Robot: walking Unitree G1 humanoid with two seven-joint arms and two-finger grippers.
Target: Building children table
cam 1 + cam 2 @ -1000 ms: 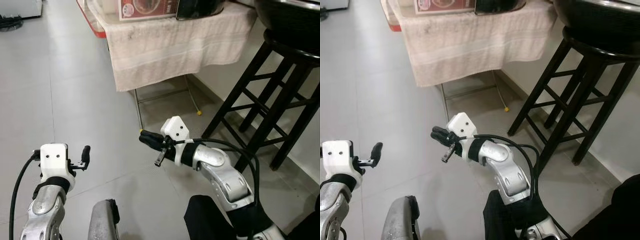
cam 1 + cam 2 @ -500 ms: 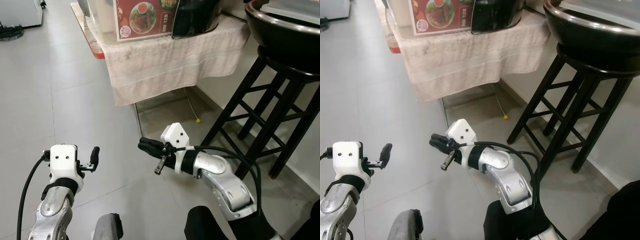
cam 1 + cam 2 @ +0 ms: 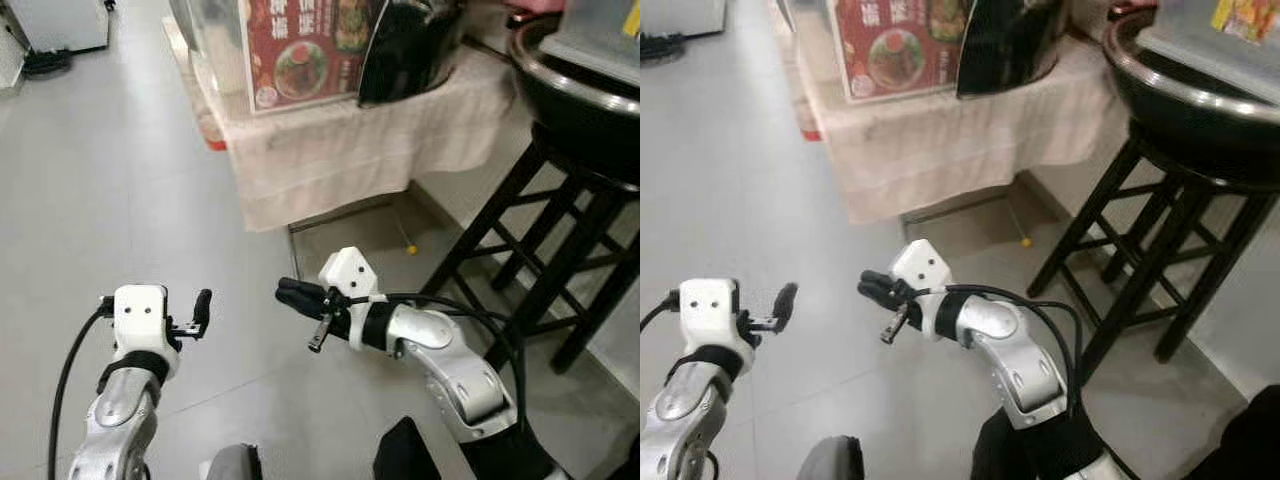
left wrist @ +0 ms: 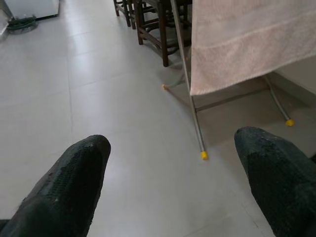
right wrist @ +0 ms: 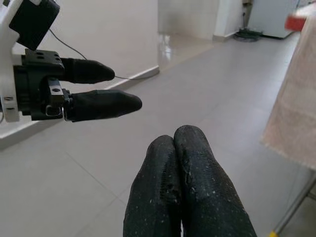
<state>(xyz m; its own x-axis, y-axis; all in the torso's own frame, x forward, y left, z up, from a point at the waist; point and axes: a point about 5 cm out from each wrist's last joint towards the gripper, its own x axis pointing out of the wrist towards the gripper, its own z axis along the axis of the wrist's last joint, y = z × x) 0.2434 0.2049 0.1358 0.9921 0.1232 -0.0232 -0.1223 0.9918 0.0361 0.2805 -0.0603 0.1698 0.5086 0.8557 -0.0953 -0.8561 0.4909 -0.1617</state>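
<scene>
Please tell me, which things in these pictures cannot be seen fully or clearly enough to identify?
- Items on the cloth-covered table: cut off by the top edge of the eye views.
- Contents of the black bowl on the black stool: cut off by the edge.
- Print on the red food poster: too small to read.
- Any children table parts: not identifiable.

Stool (image 3: 560,250) cut off at the right edge, bowl (image 3: 1200,95) on it cropped, poster (image 3: 310,50) cut by the top edge, print too small to read
</scene>
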